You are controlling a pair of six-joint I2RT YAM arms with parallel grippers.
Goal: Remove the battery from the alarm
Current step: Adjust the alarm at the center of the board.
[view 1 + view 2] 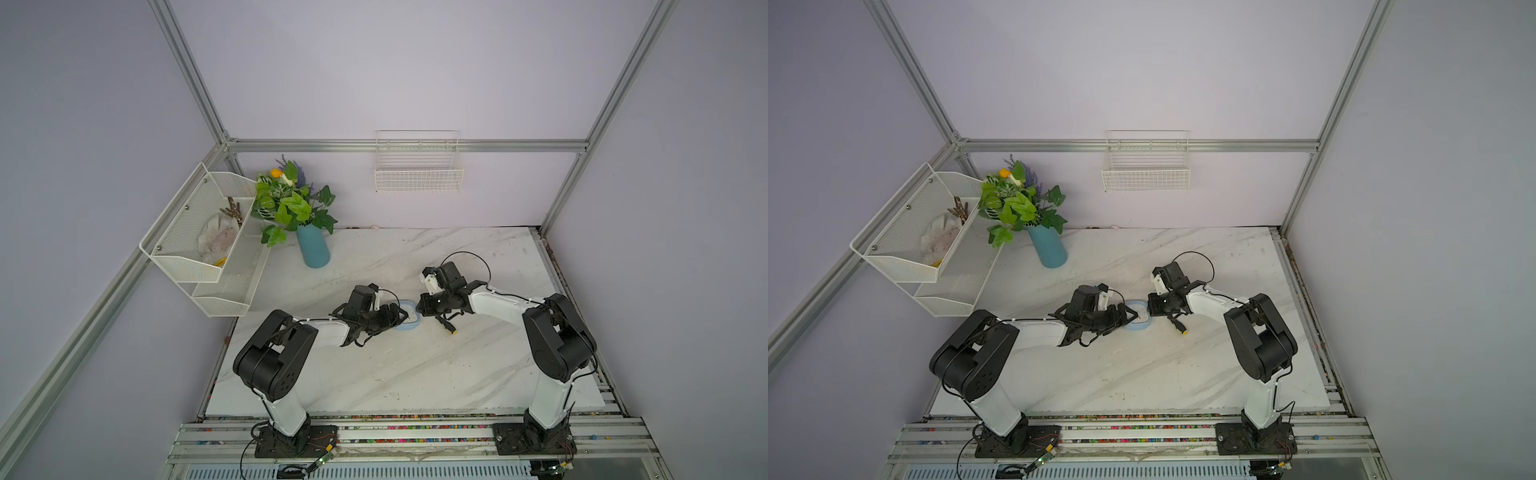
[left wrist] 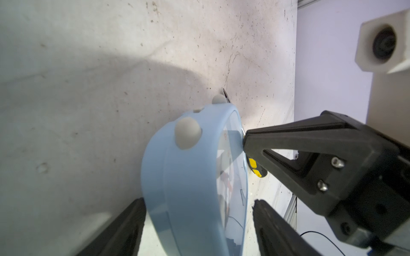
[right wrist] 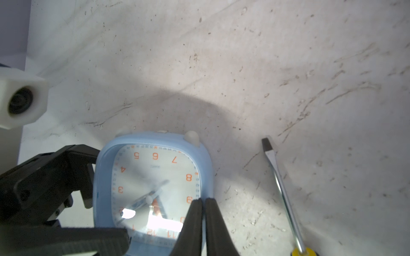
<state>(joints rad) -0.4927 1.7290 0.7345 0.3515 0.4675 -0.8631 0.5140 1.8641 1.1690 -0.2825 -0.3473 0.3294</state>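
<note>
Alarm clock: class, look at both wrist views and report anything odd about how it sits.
The alarm lies face up rather than standing, its back turned toward the table and out of sight. The right gripper, shut, touches its rim.

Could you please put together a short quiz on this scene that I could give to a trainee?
1. True or false: the right gripper holds the screwdriver.
2. Which part of the alarm shows in the right wrist view? A: a plain blue back. B: a white face with orange numerals. C: an open battery bay.
3. Fill in: the left gripper straddles the ____.
Key: 1 false, the screwdriver lies on the table beside the alarm, free of the gripper. 2 B. 3 alarm.
</note>
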